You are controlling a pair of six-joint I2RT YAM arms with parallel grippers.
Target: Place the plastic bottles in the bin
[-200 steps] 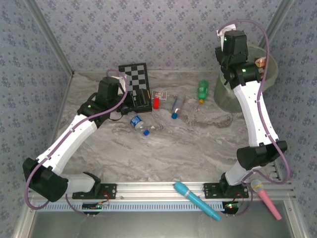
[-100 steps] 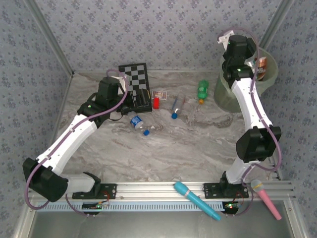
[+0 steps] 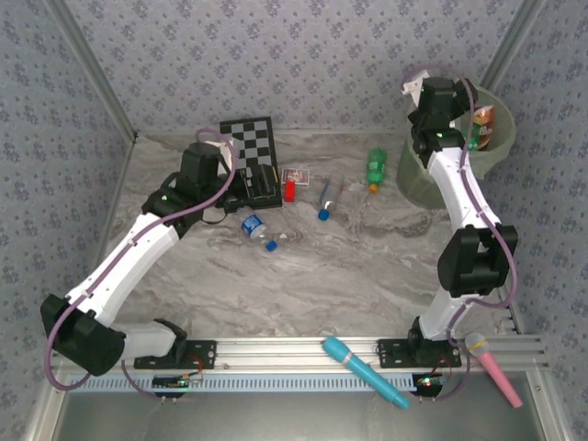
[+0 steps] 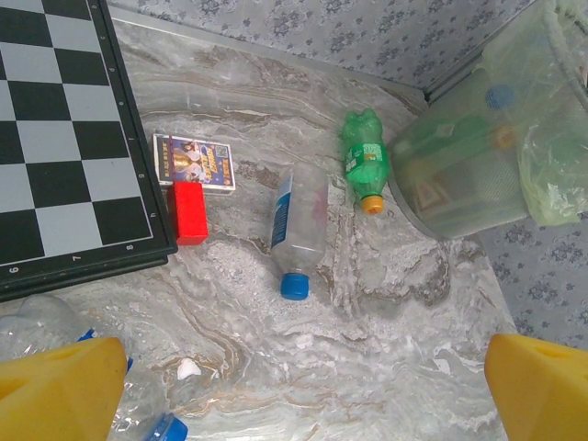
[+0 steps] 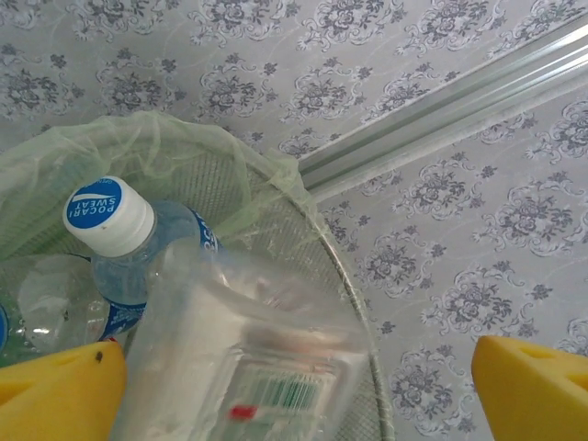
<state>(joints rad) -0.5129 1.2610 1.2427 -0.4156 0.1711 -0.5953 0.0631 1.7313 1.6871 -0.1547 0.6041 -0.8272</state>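
Right gripper (image 5: 296,381) jaws wide over bin (image 5: 276,197), nothing between them. Left gripper (image 4: 294,386) jaws wide above green bottle (image 4: 361,158) and blue-capped bottle (image 4: 296,230) lying on tabletop (image 4: 395,340). Probably light, crushable, slick; grip mid-body, across the label.

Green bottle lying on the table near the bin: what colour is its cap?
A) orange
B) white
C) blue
A: in the left wrist view the green bottle lying beside the bin ends in an orange cap.
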